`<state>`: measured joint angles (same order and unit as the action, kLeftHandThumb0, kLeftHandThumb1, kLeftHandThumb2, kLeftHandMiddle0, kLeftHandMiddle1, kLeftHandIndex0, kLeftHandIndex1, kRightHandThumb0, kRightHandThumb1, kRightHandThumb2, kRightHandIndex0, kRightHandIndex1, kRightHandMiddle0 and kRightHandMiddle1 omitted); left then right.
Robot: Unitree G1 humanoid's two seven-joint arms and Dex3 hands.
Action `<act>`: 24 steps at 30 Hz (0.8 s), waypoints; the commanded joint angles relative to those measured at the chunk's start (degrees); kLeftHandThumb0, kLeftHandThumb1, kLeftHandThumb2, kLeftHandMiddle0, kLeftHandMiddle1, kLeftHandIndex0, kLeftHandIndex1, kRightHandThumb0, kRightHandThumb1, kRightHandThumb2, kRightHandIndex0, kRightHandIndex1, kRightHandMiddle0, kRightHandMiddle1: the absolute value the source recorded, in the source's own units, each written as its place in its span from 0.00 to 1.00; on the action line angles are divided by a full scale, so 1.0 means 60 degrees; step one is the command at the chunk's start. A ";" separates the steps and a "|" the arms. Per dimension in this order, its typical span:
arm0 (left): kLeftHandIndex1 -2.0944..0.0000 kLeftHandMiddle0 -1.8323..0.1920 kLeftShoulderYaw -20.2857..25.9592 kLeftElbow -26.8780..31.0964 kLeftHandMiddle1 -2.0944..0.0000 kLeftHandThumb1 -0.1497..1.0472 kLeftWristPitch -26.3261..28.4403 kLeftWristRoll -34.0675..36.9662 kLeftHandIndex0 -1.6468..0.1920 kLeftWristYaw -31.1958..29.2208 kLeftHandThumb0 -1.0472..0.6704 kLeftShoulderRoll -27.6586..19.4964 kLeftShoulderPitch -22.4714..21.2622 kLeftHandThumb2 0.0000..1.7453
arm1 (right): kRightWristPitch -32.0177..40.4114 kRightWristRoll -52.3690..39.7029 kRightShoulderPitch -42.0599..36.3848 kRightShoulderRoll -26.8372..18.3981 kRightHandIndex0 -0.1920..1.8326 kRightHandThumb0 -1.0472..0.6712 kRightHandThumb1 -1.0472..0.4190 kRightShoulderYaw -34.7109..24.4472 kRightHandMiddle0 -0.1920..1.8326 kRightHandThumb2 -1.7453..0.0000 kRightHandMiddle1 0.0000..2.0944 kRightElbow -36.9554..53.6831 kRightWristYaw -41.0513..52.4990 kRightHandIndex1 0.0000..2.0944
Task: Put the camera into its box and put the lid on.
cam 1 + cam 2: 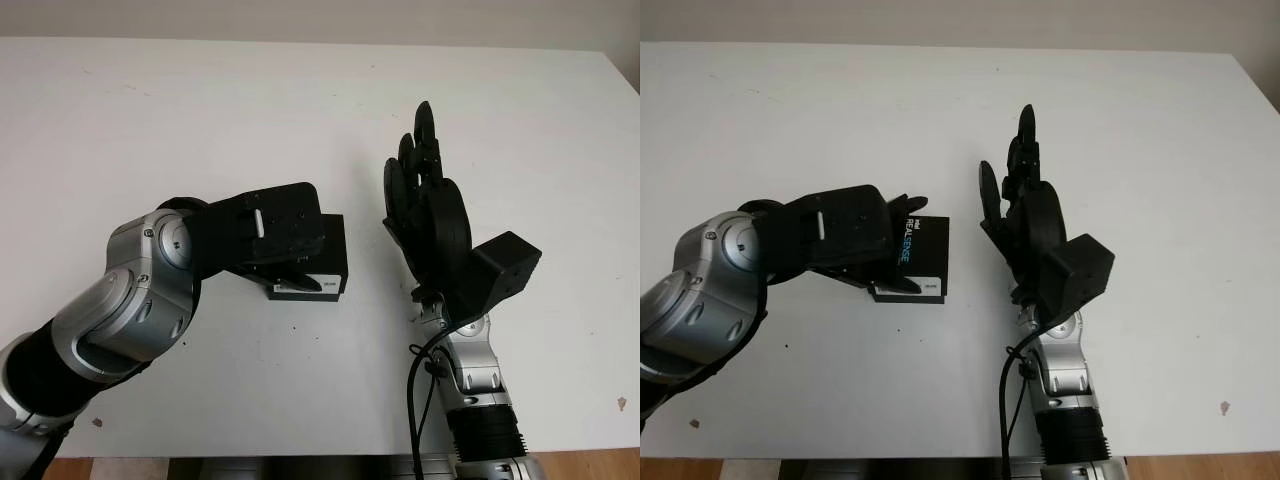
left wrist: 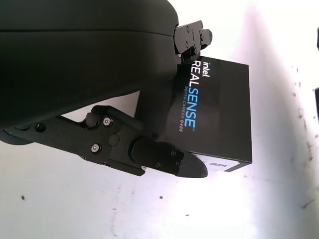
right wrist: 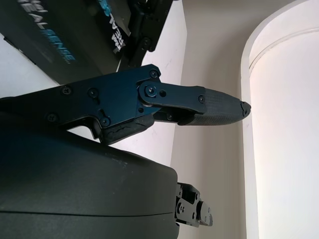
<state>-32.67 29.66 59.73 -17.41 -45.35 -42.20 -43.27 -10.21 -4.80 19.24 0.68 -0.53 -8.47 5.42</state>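
- The black box [image 1: 918, 258] lies closed on the white surface [image 1: 1140, 150], lid on top, under the left hand.
- The left hand [image 1: 268, 235] is over the box; one finger is on each side, but I cannot tell whether they grip it.
- The right hand [image 1: 1025, 215] is open, raised just beside the box.
- I judge the left hand is the nearer one.

Silver-jointed arms end in black hands with screw-studded fingers [image 2: 149, 157]; a black cable [image 1: 415, 390] trails the right forearm.
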 commanded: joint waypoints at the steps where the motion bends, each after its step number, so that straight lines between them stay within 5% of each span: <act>1: 0.94 1.00 -0.0110 0.0292 0.67 1.00 -0.0885 -0.0131 0.99 -0.0038 0.36 -0.0252 0.0150 0.08 | -0.0068 -0.0056 0.0078 0.0012 0.00 0.17 0.00 -0.0027 0.00 0.73 0.00 0.0004 0.0035 0.00; 3: 0.92 1.00 -0.0157 0.0184 0.59 1.00 -0.2699 -0.0732 0.96 0.0316 0.35 -0.0745 0.0517 0.07 | -0.0023 -0.0133 0.0042 -0.0001 0.00 0.18 0.00 -0.0035 0.00 0.73 0.00 0.0059 0.0098 0.00; 5: 0.93 1.00 -0.0142 -0.0068 0.73 1.00 -0.4593 -0.1440 0.96 0.0728 0.33 -0.1200 0.0885 0.08 | -0.0030 -0.0184 0.0020 -0.0013 0.00 0.18 0.00 -0.0041 0.00 0.73 0.00 0.0086 0.0147 0.00; 7: 0.93 0.99 -0.0020 -0.0347 0.77 1.00 -0.5903 -0.2007 0.97 0.0889 0.31 -0.1453 0.1154 0.10 | -0.0027 -0.0209 0.0008 -0.0028 0.00 0.18 0.00 -0.0053 0.00 0.73 0.00 0.0103 0.0179 0.00; 9: 0.92 1.00 0.0184 -0.0627 0.63 1.00 -0.6864 -0.2477 0.95 0.1065 0.31 -0.1522 0.1416 0.11 | -0.0066 -0.0194 0.0005 -0.0067 0.00 0.18 0.00 -0.0063 0.00 0.73 0.00 0.0086 0.0217 0.00; 12: 0.90 1.00 0.0520 -0.1005 0.58 1.00 -0.8032 -0.3035 0.93 0.1413 0.30 -0.1480 0.1771 0.11 | -0.0050 -0.0211 0.0004 -0.0081 0.00 0.17 0.00 -0.0084 0.00 0.73 0.00 0.0090 0.0265 0.00; 19: 0.90 1.00 0.1155 -0.1361 0.60 1.00 -0.8892 -0.3708 0.96 0.1187 0.28 -0.0965 0.2133 0.13 | 0.0005 -0.0178 -0.0018 -0.0147 0.00 0.18 0.00 -0.0111 0.00 0.74 0.00 0.0127 0.0321 0.00; 24: 0.94 0.99 0.1555 -0.1321 0.91 1.00 -0.8736 -0.4029 1.00 0.0621 0.26 -0.0697 0.2302 0.15 | -0.0009 -0.0124 -0.0034 -0.0262 0.00 0.17 0.00 -0.0113 0.00 0.73 0.00 0.0156 0.0401 0.00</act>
<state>-24.35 21.30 6.99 -41.03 -40.96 -46.78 -30.23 -10.17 -5.60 19.23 -0.22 -1.03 -8.45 7.67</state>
